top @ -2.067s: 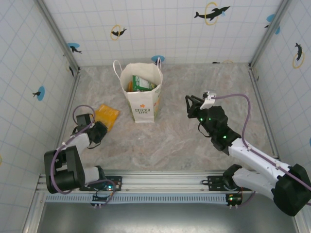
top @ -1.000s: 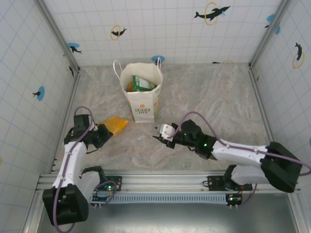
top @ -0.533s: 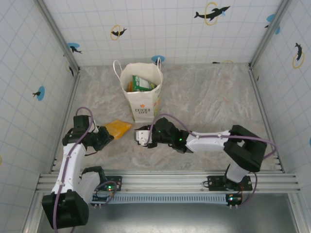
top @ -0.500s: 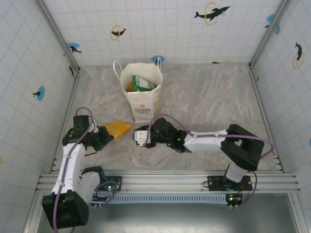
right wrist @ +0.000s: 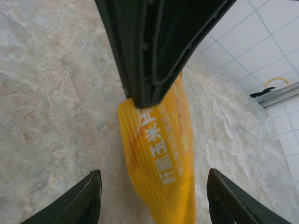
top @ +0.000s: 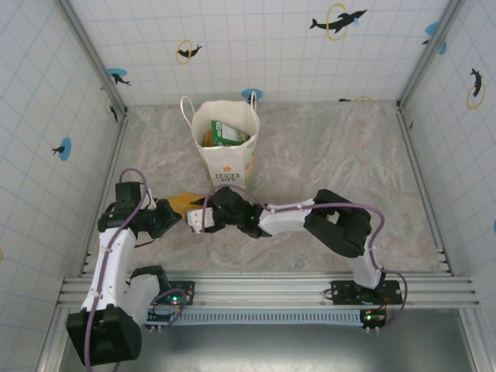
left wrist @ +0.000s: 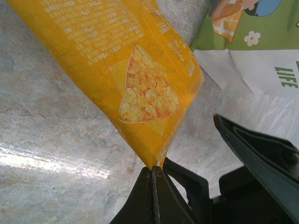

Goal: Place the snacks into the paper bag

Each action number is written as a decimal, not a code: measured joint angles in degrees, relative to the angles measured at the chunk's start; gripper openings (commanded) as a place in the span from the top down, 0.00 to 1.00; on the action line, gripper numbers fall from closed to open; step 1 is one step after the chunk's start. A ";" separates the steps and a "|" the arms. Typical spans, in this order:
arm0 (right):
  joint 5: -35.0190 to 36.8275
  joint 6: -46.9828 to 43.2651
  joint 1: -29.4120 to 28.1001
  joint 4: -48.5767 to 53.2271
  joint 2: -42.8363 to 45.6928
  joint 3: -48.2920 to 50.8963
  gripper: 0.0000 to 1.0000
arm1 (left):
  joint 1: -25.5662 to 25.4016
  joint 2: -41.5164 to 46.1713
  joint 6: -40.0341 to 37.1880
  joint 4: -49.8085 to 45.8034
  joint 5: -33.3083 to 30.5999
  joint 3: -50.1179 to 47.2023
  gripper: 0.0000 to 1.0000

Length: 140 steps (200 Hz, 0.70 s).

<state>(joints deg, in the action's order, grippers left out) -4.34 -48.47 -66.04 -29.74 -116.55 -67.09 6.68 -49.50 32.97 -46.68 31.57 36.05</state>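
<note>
Glossy yellow packet [left wrist: 140, 79], flat film with a triangular corn-chip print, is pinched at one crimped corner by the left end effector [left wrist: 152, 179], clenched on it, just beside the near-left corner of the upright white paper bag [top: 226, 167] on the mottled stone-look surface [top: 325, 155]. Right arm lies low, stretched across leftward; right end effector [right wrist: 154, 179] is released, fingers spread either side of the packet's free end, not touching.
</note>
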 measured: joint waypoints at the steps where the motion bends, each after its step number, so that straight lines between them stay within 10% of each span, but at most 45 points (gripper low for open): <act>1: 0.02 -0.02 0.00 0.02 -0.11 -0.11 0.39 | 0.00 0.00 0.00 0.00 0.02 0.02 1.00; 67: 2.73 -1.42 0.39 0.17 -7.96 -8.22 0.41 | -0.22 -0.15 0.24 0.24 0.66 0.57 1.00; 140: 4.31 -2.99 1.07 -0.39 -9.29 -9.38 0.78 | -0.26 -1.16 0.26 0.85 -0.35 2.10 1.00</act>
<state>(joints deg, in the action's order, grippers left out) -0.03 -51.46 -64.97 -30.13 -125.84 -76.47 6.42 -50.65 33.23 -45.82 31.22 38.15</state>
